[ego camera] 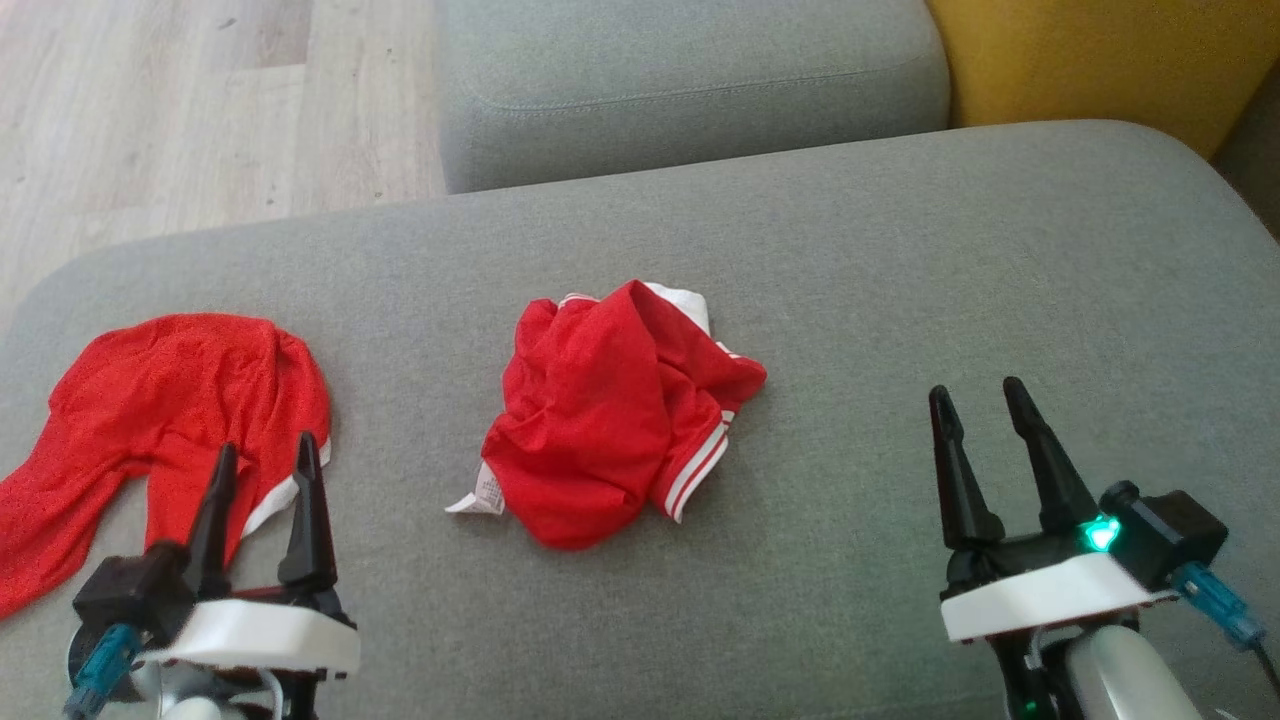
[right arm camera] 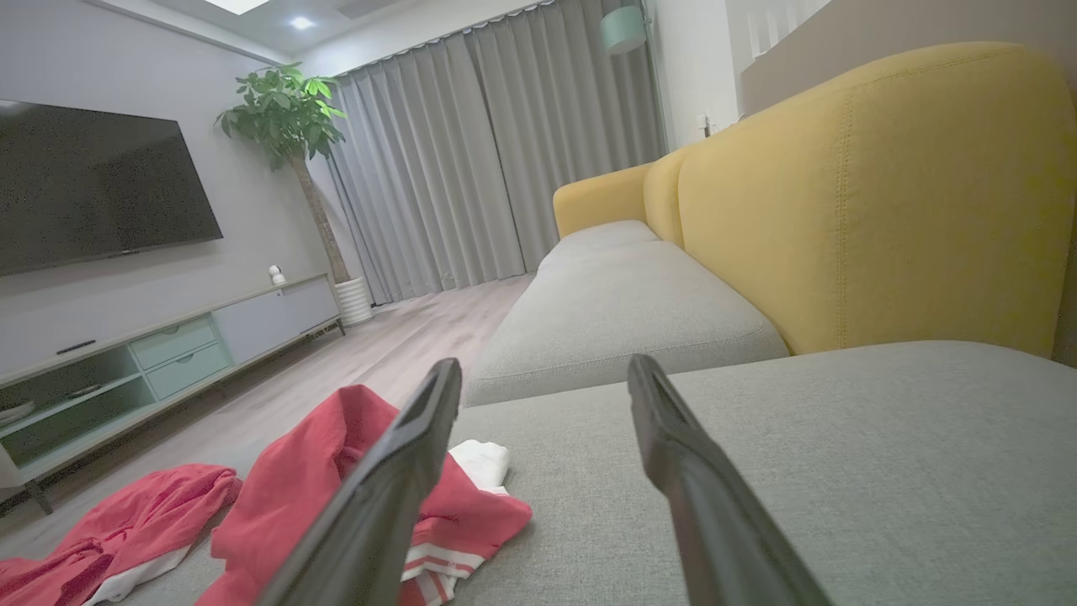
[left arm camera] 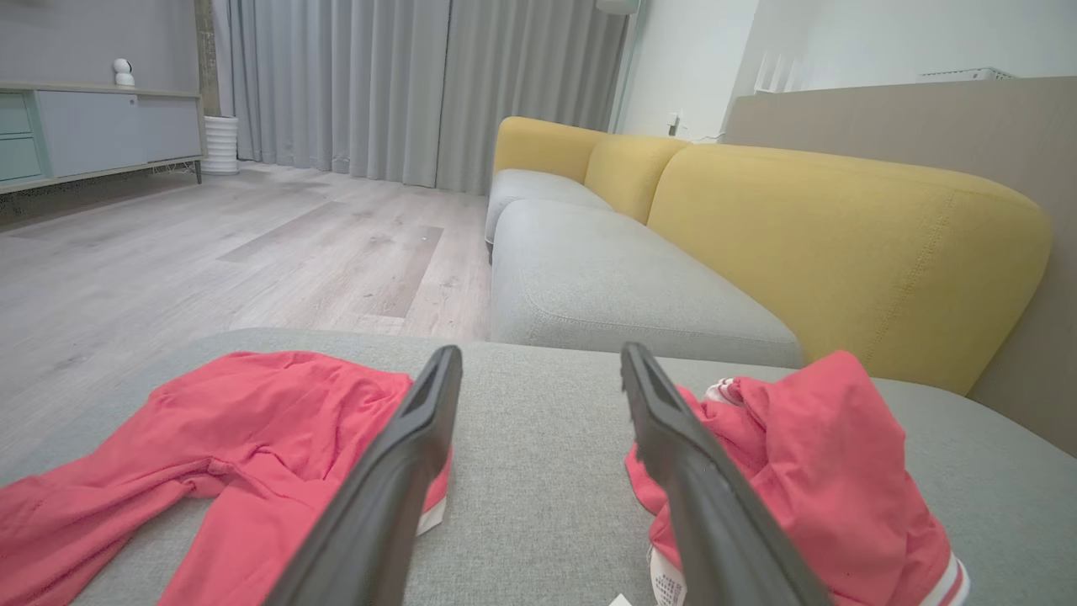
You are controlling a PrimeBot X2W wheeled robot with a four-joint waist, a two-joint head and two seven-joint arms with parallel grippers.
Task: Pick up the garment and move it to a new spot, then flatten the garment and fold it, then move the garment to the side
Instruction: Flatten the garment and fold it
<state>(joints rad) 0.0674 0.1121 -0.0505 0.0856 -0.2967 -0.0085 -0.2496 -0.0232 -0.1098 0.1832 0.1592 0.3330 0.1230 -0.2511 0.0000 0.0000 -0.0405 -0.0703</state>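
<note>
I took the crumpled red garment (ego camera: 610, 410) to be the one to pick up. It lay bunched in the middle of the grey cushion (ego camera: 900, 260), with its white-striped hem toward the cushion's near side and a white label (ego camera: 478, 497) poking out on the near left. A second red garment (ego camera: 170, 400) lay spread at the cushion's left end.

The left gripper (ego camera: 267, 447) sat at the cushion's near-left corner with its fingers spread and nothing between them. The right gripper (ego camera: 975, 390) sat at the near-right corner, likewise spread and empty. Neither touched the crumpled piece.

To do the pick well, I judged I should come down on a raised ridge of the bundle and pinch through more than one layer. A grip on the label or a loose hem would likely just drag it out. I'd keep the left arm off the spread garment so it didn't snag.

The head view gave me the layout across the cushion. The left wrist view showed a strip of bare cushion between the two garments and how high the bundle stood. The right wrist view showed the striped hem lying low on the fabric, with open cushion toward the yellow backrest (right arm camera: 883, 210).
</note>
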